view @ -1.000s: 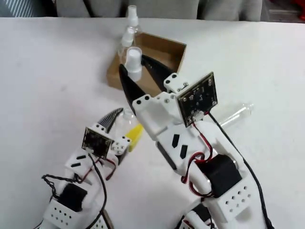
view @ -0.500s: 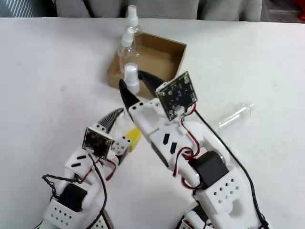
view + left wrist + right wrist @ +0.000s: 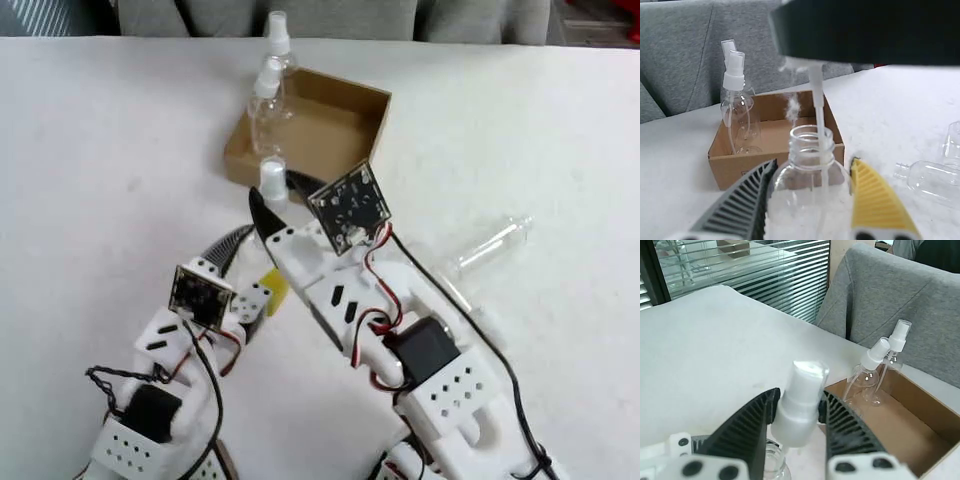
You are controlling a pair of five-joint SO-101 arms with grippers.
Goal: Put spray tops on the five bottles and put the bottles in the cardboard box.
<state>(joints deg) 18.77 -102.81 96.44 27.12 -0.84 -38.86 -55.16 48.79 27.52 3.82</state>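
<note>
My left gripper (image 3: 810, 200) is shut on an open clear bottle (image 3: 807, 200), held upright between its grey and yellow fingers; in the high view that gripper (image 3: 252, 262) sits just before the box. My right gripper (image 3: 797, 412) is shut on a white spray top (image 3: 799, 407) directly over the bottle's neck (image 3: 771, 469). The top's thin dip tube (image 3: 818, 115) hangs down into the bottle mouth. In the high view the spray top (image 3: 271, 180) stands between the right gripper's (image 3: 275, 195) black fingers. Two capped bottles (image 3: 268, 90) stand in the cardboard box (image 3: 345, 105).
An uncapped clear bottle (image 3: 490, 245) lies on its side on the white table to the right of the arms; it and another bottle's edge (image 3: 935, 175) appear in the left wrist view. Grey upholstery runs behind the table's far edge.
My right gripper has come down and toward the left gripper with the spray top, bringing its tube into the held bottle's mouth. The left arm has stayed still.
</note>
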